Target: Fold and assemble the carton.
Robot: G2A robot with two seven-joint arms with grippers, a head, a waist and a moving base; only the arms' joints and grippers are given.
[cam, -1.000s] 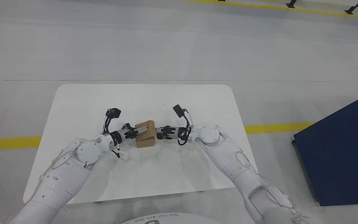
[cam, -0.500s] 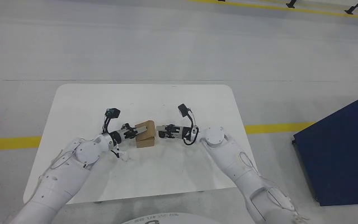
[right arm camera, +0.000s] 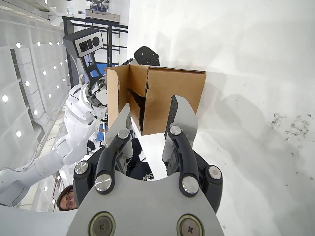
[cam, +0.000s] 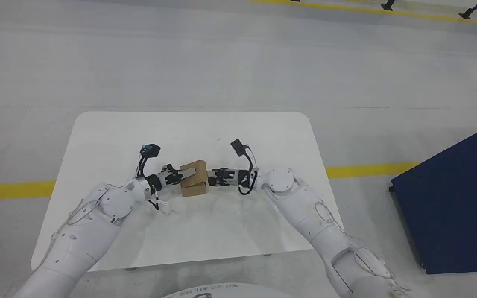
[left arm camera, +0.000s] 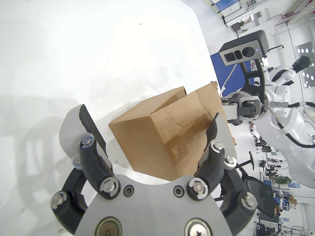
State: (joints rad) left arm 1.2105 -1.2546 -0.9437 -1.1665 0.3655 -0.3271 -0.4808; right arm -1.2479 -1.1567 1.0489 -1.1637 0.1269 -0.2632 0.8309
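**Brown carton between two spread grippers**

Grey floor (cam: 223, 59) all around, with a yellow line (cam: 373, 170) across it. Dark blue board (cam: 440, 201) off past the right side of the table, well apart from it.

White table (cam: 112, 141) with round corners, bearing the carton and both grippers. Small dark marks on its top in the wrist views.

Near the middle of the table: brown carton (cam: 194, 177), made of cardboard, sitting on the table top. Half folded, with one end open and flaps sticking out. Creased and a bit torn along the flap edges.

Just beside the left side of the carton: left gripper (left arm camera: 149, 112). Fingers spread wide, not pinching. With one finger (left arm camera: 220, 130) touching a flap on the upper part of the carton and the other finger (left arm camera: 81, 124) down by the table, apart from the carton's side.

At the right side of the carton, by its open end: right gripper (right arm camera: 151, 102). Fingers spread as well, not pinching. With one finger (right arm camera: 123, 119) up against the raised flap, the other finger (right arm camera: 183, 114) in front of the outer wall, and the torn corner between the two.
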